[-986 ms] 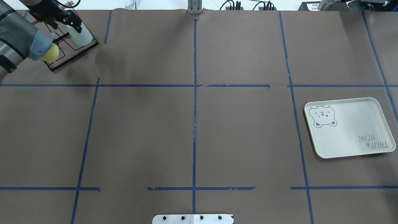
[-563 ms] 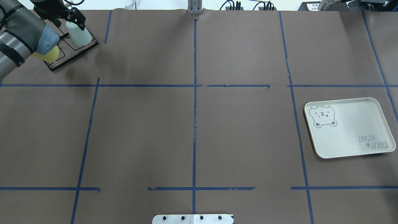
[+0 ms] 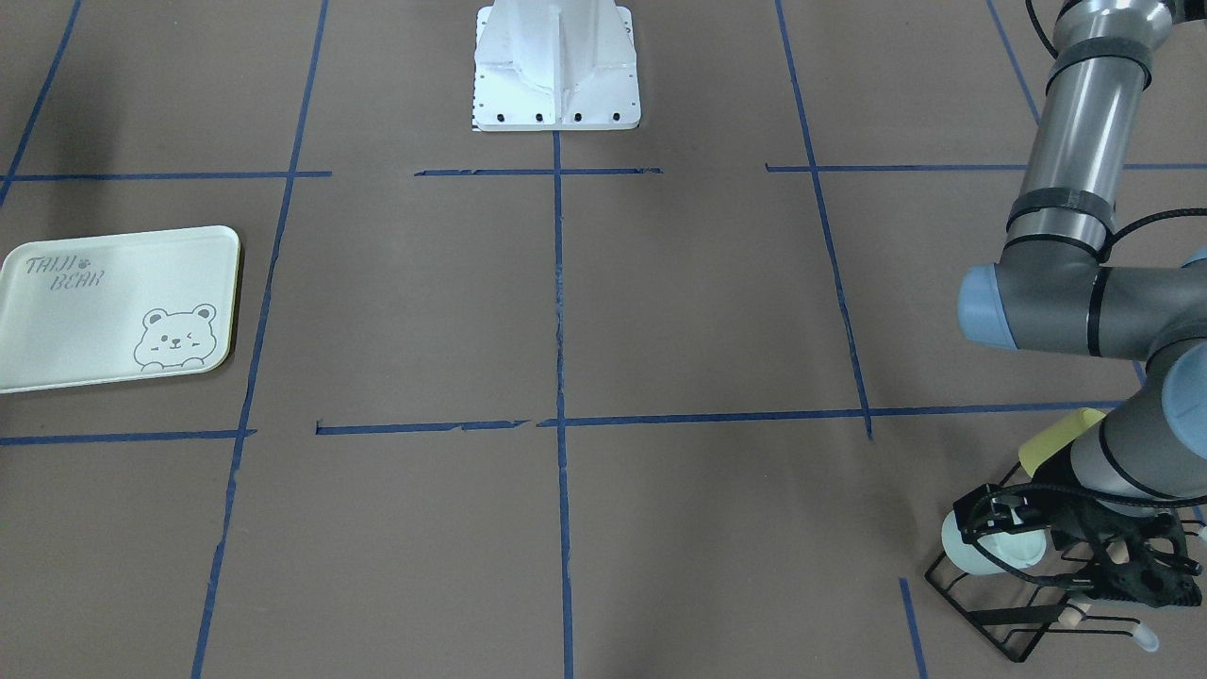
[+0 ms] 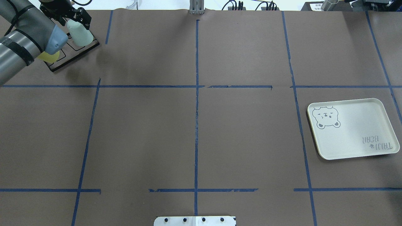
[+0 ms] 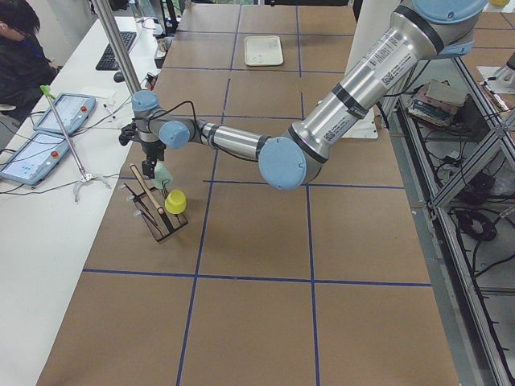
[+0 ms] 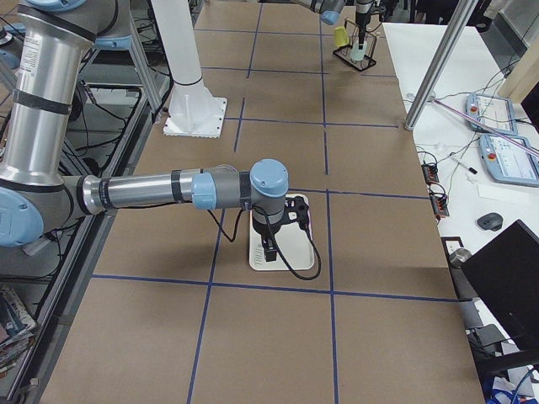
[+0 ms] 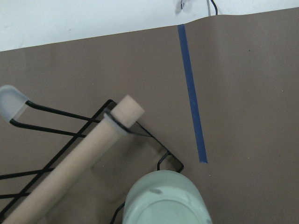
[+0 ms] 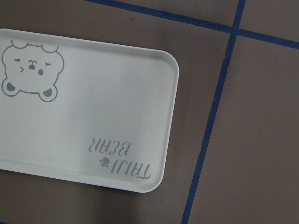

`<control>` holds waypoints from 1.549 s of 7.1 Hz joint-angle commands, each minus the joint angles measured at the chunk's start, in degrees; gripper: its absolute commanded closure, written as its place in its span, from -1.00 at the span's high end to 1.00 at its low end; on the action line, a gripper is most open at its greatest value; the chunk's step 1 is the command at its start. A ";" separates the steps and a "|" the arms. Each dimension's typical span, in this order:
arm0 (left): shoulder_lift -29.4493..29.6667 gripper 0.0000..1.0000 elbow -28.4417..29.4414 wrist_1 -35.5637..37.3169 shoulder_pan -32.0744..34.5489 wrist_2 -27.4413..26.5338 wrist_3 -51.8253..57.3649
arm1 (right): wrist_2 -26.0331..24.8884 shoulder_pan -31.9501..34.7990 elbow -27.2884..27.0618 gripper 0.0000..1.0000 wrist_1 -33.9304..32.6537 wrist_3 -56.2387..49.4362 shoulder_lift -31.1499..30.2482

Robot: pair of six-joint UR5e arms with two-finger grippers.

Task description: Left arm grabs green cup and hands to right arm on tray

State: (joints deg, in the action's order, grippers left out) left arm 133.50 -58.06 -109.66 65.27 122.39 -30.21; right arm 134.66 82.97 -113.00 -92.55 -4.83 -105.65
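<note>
**Green cup on the rack, tray far across the worktop**

The green cup (image 4: 80,34) is a small, pale mint, matte tumbler, slightly tapered and handleless. It sits inverted and tilted on a black wire rack (image 4: 82,47) at the worktop's far left corner, its flat base showing in the left wrist view. The tray (image 4: 353,128) is a cream-green rectangle with rounded corners, a grey winking bear and "TAIJI BEAR" lettering, lying flat, well apart on the right side.
</note>
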 commanded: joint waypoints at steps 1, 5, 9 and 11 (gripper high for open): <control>-0.08 0.95 0.14 -0.03 -0.49 -0.13 -0.02 | -0.01 0.00 0.06 1.00 0.00 0.00 0.00; -0.61 0.92 0.14 0.06 -0.50 -0.13 0.42 | -0.01 0.00 0.06 1.00 0.00 0.00 0.00; -0.52 -0.41 -0.91 0.67 0.90 0.13 -0.20 | -0.01 0.00 0.06 1.00 0.00 0.00 0.00; -3.05 -0.42 -9.82 4.94 3.10 0.22 -0.28 | -0.01 0.00 0.06 1.00 0.00 0.00 0.00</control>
State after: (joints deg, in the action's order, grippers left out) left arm 132.20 -62.30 -107.79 67.04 122.54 -30.47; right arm 134.65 82.97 -112.94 -92.54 -4.83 -105.64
